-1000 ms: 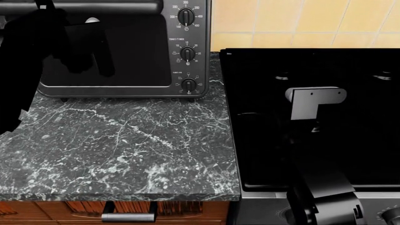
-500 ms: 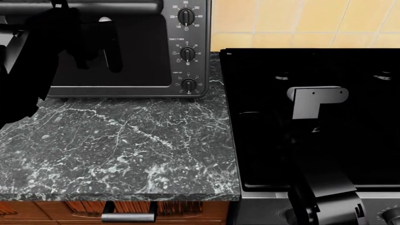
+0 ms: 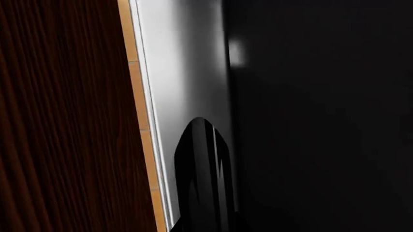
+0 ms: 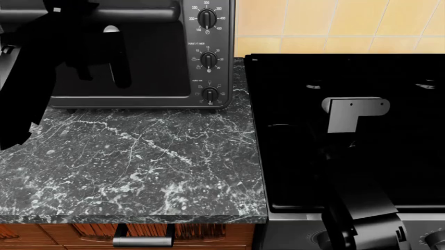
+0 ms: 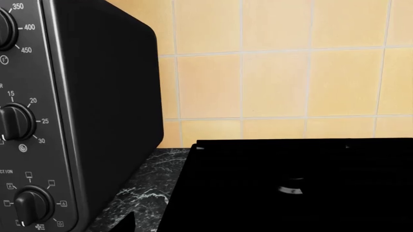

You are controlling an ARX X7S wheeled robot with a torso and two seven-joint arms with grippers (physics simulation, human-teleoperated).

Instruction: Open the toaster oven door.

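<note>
Fingers of the left gripper (image 4: 104, 62) are up at the bar handle of the dark glass toaster oven door (image 4: 156, 65), which is just starting to tip open.
Their spread and any hold cannot be told. The boxy grey-metal toaster oven (image 4: 208, 57) is set at the marble countertop's (image 4: 139, 156) back edge; the handle should be hooked squarely, then pulled outward and down.
</note>
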